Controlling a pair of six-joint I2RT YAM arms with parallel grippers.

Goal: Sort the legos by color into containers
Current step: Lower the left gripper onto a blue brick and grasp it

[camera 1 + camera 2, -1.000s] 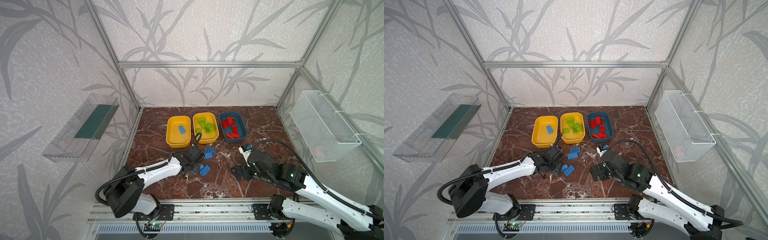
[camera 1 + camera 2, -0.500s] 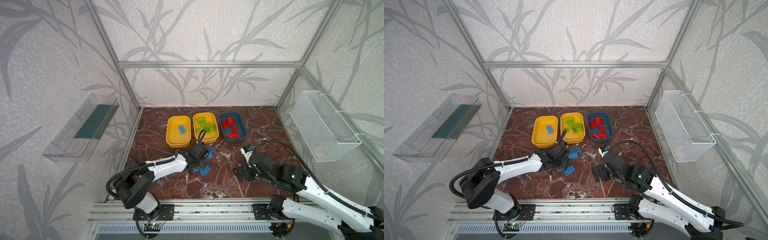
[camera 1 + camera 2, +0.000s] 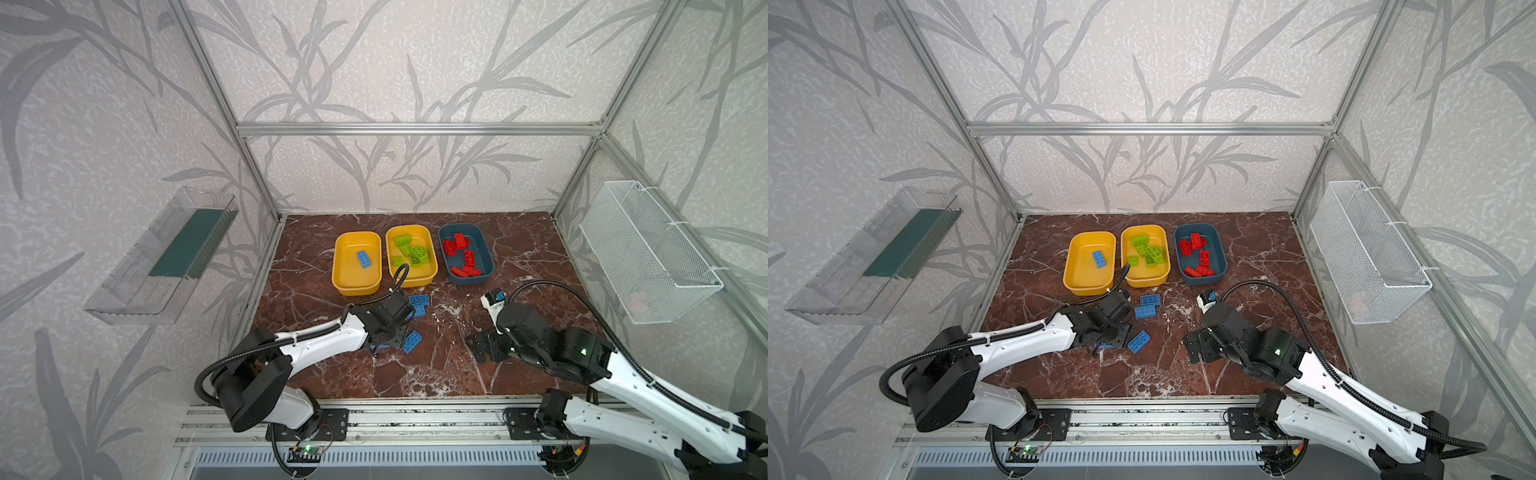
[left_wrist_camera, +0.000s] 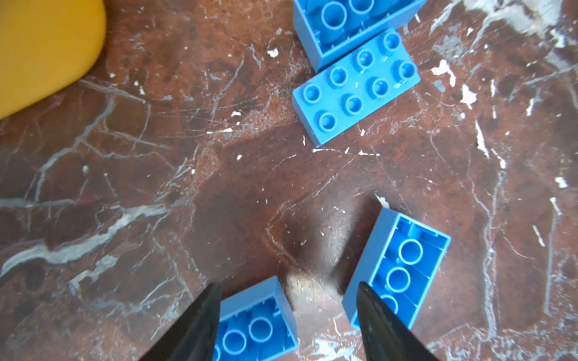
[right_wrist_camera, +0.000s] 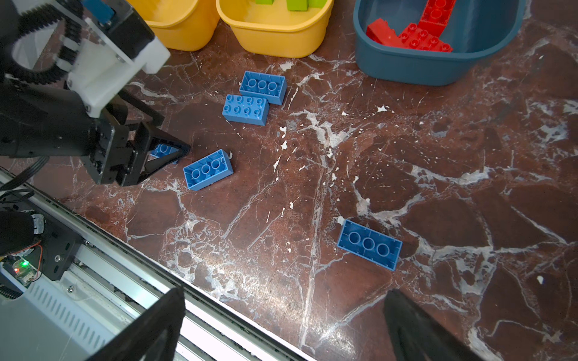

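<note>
Left wrist view: left gripper (image 4: pixel 287 284) part-open astride upturned blue rectangular plastic brick (image 4: pixel 256 325), not clamped. Right wrist view alone shows another blue brick (image 5: pixel 369 243); right gripper (image 5: pixel 284 290) wide, empty.

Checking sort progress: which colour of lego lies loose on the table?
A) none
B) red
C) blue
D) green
C: only blue legos lie on the marble table; the red legos sit in the teal tub, the green legos in a yellow tub.
</note>
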